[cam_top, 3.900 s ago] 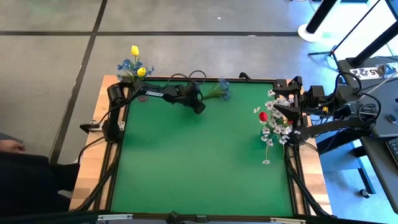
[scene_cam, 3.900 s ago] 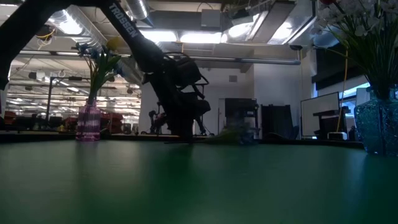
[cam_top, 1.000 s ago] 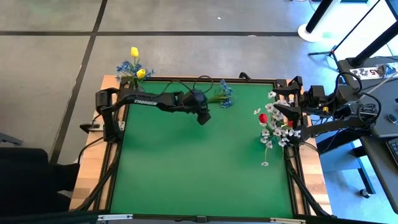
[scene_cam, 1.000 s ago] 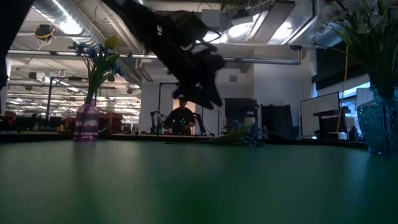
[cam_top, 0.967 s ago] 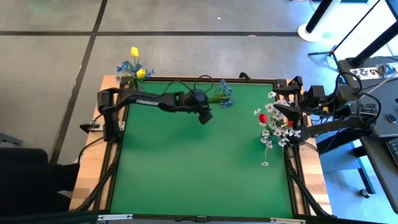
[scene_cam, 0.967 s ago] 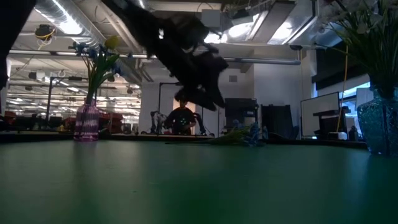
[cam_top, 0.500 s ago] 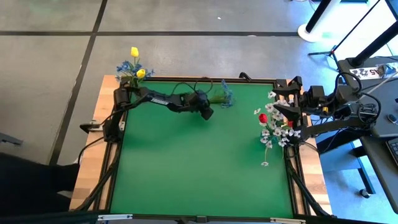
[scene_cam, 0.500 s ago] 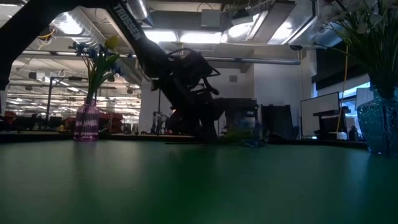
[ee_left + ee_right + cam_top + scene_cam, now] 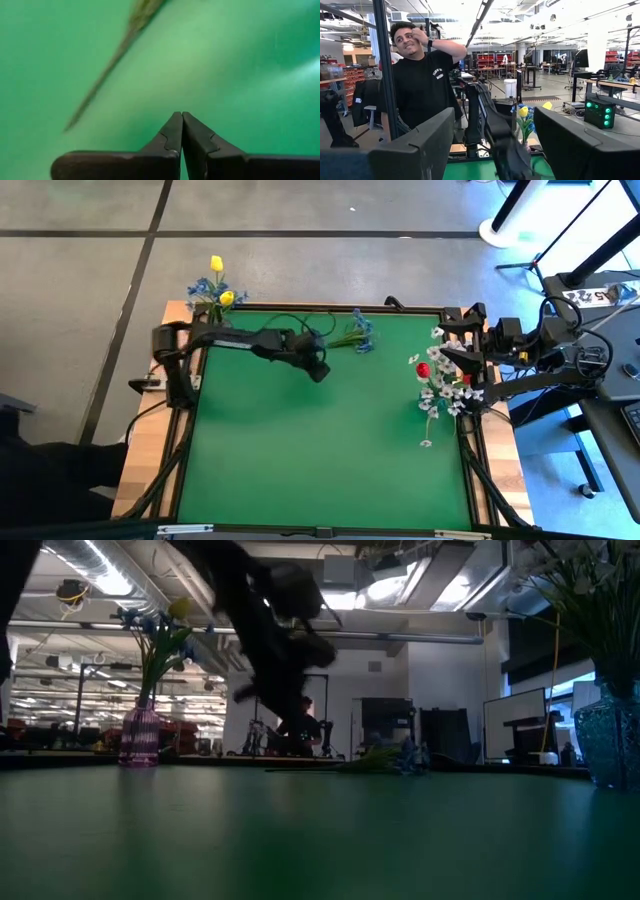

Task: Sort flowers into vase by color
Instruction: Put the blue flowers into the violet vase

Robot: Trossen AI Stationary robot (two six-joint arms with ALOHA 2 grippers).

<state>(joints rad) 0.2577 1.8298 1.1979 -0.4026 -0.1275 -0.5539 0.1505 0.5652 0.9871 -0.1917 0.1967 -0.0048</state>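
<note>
Far left corner, just off the green table [image 9: 320, 450]: a pink vase [image 9: 140, 737] holding yellow tulip buds [image 9: 217, 263] and small blue blossoms [image 9: 205, 284] on thin green stems. Right edge of the table: a blue glass vase [image 9: 607, 743] holding a red tulip bud [image 9: 423, 367] among sprays of white blossoms [image 9: 445, 390], stems fanning up out of its neck in the low view. One loose bunch of blue blossoms [image 9: 362, 327] lying flat on the green surface near the far edge, about midway across, its green stem [image 9: 107, 67] trailing toward the left gripper. Left gripper [image 9: 318, 370] raised above the table, just near and left of that loose bunch, not touching it; fingers [image 9: 172, 134] pressed tip to tip with nothing between them. Right gripper [image 9: 447, 352] waiting at the right edge beside the blue glass vase, fingers [image 9: 415, 150] spread wide and empty. Beyond the left side, a person in a black T-shirt [image 9: 422, 85] standing, one hand raised to the head.
</note>
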